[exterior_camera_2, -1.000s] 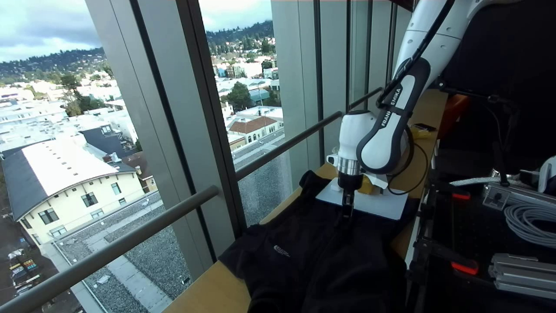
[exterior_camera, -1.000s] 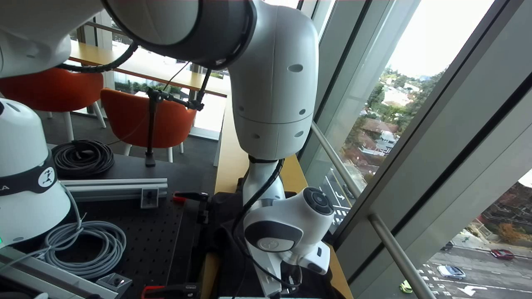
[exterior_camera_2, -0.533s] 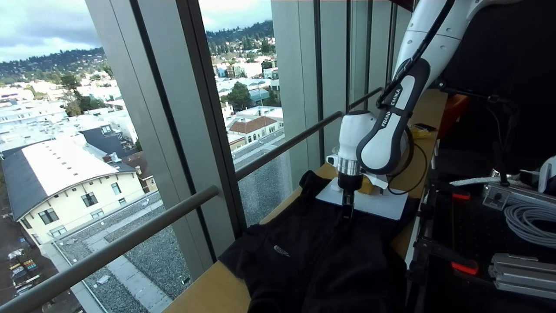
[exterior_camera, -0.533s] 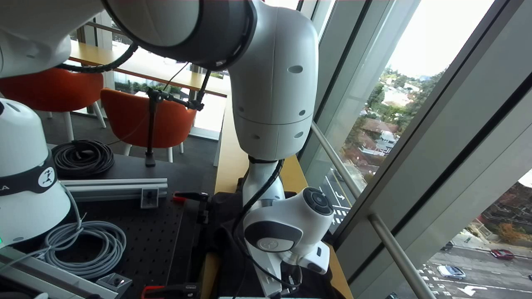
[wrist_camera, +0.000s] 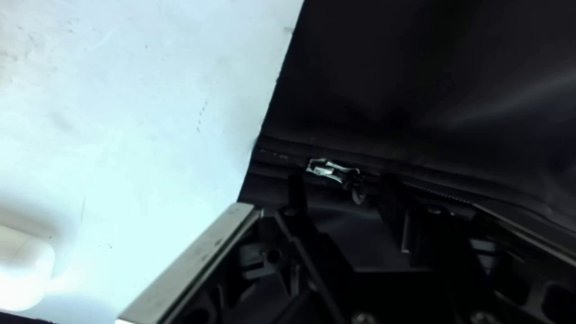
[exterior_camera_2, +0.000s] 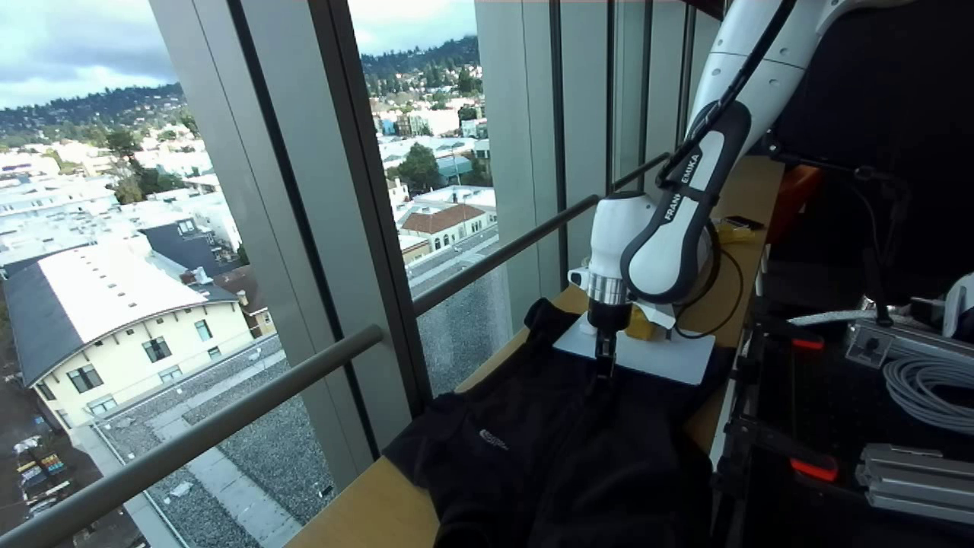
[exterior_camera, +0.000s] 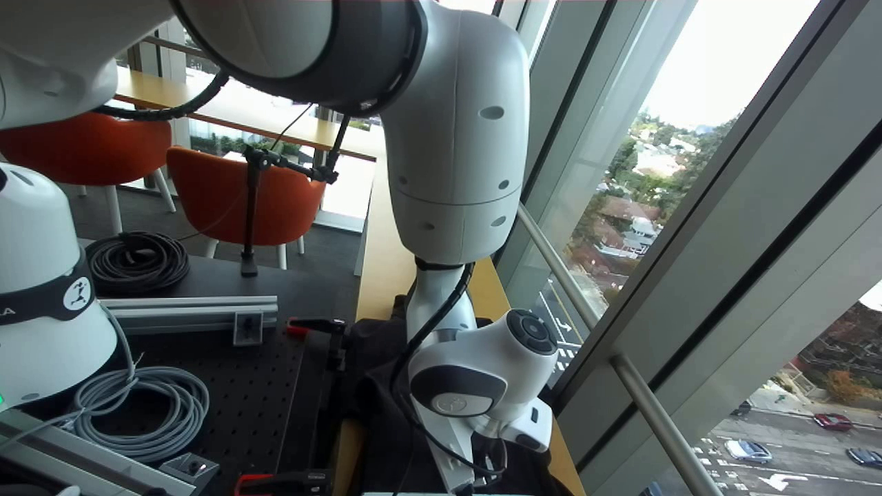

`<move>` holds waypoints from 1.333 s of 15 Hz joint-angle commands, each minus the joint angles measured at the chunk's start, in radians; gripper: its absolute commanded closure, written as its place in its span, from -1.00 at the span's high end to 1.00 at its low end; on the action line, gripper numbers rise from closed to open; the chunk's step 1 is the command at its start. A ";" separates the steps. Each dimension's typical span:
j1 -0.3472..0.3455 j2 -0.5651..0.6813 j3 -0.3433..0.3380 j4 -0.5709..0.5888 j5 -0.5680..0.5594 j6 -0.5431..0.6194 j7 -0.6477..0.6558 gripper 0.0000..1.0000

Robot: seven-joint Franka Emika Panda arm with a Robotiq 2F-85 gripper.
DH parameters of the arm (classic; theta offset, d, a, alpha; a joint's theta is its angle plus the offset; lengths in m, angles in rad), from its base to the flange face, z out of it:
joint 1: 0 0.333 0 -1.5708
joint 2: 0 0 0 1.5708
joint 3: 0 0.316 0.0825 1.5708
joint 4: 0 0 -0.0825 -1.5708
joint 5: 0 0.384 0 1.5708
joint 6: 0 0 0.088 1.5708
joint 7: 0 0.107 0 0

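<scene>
Silver metal, the zipper slider (wrist_camera: 330, 171) lies near the edge of a black jacket (exterior_camera_2: 517, 502); in the wrist view it shows between the moderately parted fingers (wrist_camera: 297, 192) of the gripper (wrist_camera: 343, 181), a gap on either side. White lettering (exterior_camera_2: 493, 439) on the jacket looks like The North Face, too small to read surely; FRANKA EMIKA on the arm (exterior_camera_2: 677, 247) is partly covered. In an exterior view a wooden counter (exterior_camera_2: 373, 508) runs beneath, windows (exterior_camera_2: 426, 144) to the left, red clamp handles (exterior_camera_2: 814, 469) to the right. Orange chairs (exterior_camera: 210, 193) stand far off. A white board (exterior_camera_2: 677, 361) adjoins the jacket's far part, over or under it unclear. Something yellow (exterior_camera_2: 641, 329) behind the gripper is half hidden.
</scene>
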 commanded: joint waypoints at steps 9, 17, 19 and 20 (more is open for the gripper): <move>0.010 0.033 0.003 0.032 0.010 0.000 -0.025 -0.64; 0.007 0.035 0.002 0.028 0.008 0.005 -0.027 -0.96; 0.007 0.032 0.002 0.025 0.009 0.006 -0.026 -0.96; 0.009 0.028 0.003 0.023 0.009 0.005 -0.025 -0.96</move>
